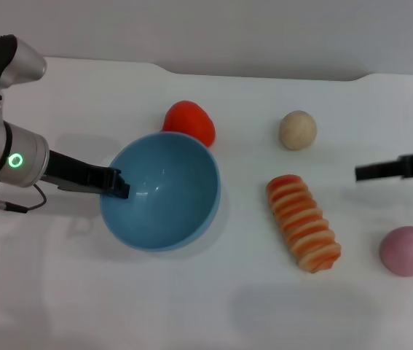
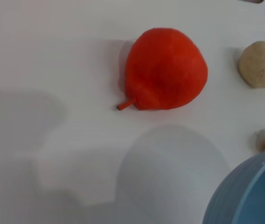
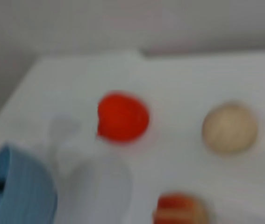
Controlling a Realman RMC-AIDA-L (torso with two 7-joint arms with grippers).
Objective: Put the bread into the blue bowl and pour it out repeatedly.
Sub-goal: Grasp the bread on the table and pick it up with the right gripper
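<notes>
Head view: the bread (image 1: 303, 222) lies on the white surface (image 1: 191, 306), striped side up, its length running from far-left to near-right. It is outside the blue bowl (image 1: 164, 191), just off the bowl's right rim and apart from it. The bowl is tilted a little so that its hollow faces the camera and somewhat away from the bread; nothing lies in it. The left hand (image 1: 116, 183) pinches the bowl's left rim, its dark fingers closed on the edge, with the silver forearm reaching in from the left border. The bread is thus well apart from this hand, with the whole width of the bowl between them.

The right hand (image 1: 363, 172) hovers at the right edge, beyond and to the right of the bread and not touching it; only a dark tip shows, and I cannot tell whether its fingers are spread or pressed together.

Around these, a red toy fruit (image 1: 189, 121) sits just behind the bowl's far rim, a beige ball (image 1: 297, 130) lies beyond the bread, and a pink toy fruit (image 1: 406, 251) lies to the bread's right, near the edge.

The left wrist view shows the red fruit with its short stem, the beige ball, a curve of the bowl's rim and a sliver of the bread.
</notes>
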